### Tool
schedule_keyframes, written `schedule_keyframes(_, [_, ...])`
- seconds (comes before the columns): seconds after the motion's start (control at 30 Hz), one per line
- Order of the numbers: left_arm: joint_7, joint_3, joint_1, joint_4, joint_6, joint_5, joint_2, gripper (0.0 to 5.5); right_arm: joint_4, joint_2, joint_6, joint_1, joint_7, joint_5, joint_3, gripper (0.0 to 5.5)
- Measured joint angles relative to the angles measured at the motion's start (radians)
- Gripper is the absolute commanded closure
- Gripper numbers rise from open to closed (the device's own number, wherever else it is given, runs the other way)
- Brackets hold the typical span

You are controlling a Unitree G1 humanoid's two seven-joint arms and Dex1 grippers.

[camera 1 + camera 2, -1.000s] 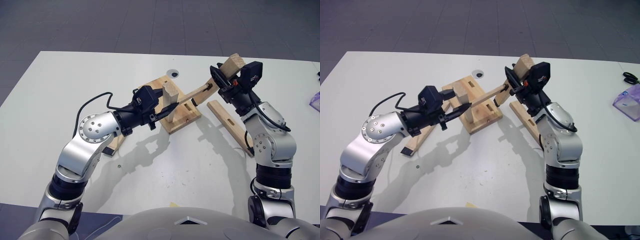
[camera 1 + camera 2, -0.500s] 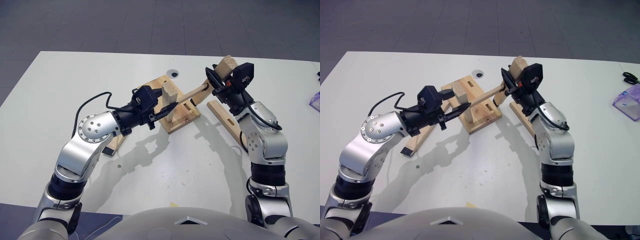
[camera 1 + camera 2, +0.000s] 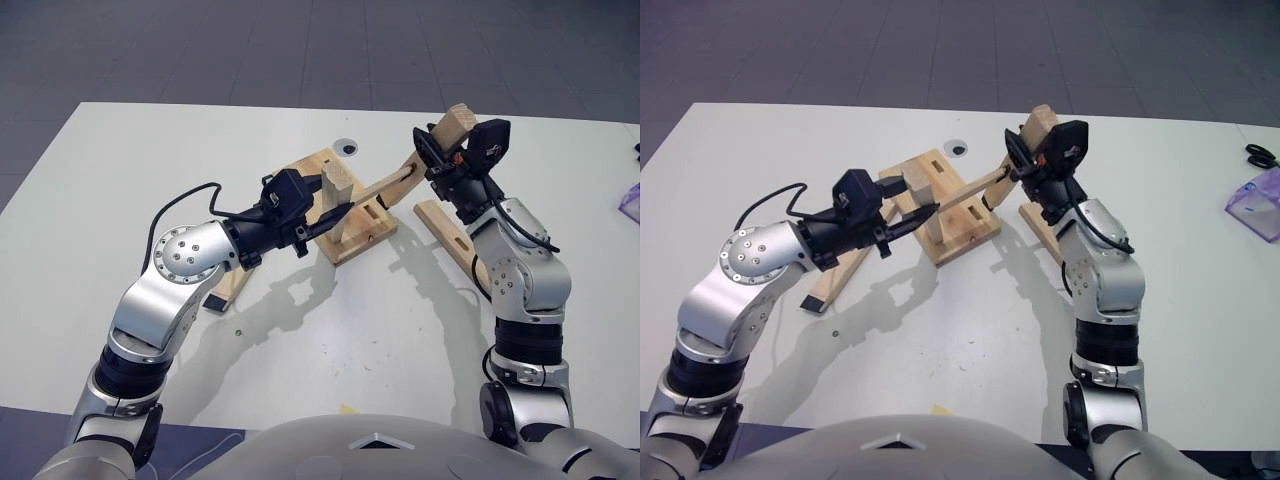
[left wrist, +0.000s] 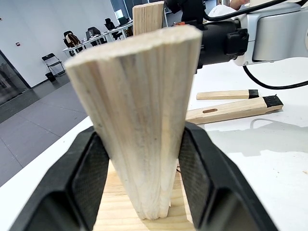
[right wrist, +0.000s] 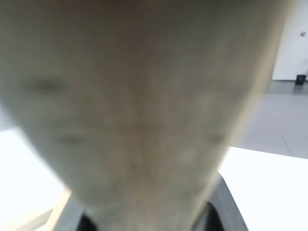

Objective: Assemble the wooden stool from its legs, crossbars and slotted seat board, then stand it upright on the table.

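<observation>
The slotted seat board (image 3: 352, 240) lies flat on the white table. One wooden leg (image 3: 340, 188) stands upright in it, and my left gripper (image 3: 337, 213) is shut on that leg. In the left wrist view the leg (image 4: 139, 110) sits squeezed between both black pads (image 4: 82, 183). Beyond the board's right side, my right gripper (image 3: 440, 160) is shut on a second leg (image 3: 458, 125), held tilted above the table. A crossbar (image 3: 380, 188) runs from that leg down toward the board. The held leg (image 5: 139, 110) is close and blurred in the right wrist view.
A loose slotted leg (image 3: 450, 245) lies on the table under my right arm. Another black-tipped piece (image 3: 225, 287) lies beneath my left forearm. Farther right are a purple box (image 3: 1260, 205) and scissors (image 3: 1260, 153). A round hole (image 3: 958, 149) sits behind the board.
My right arm has shifted a little to the left, carrying its tilted leg and crossbar closer to the board. The left arm and upright leg have stayed put.
</observation>
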Motion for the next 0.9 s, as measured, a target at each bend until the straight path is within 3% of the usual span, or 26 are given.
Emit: schedule_keyframes(0.9, [0.005, -0.014, -0.006, 0.023, -0.025, 0.004, 0.007, 3.46, -0.026, -0.132, -0.021, -0.003, 0.142, -0.069, 0.111, 4.48])
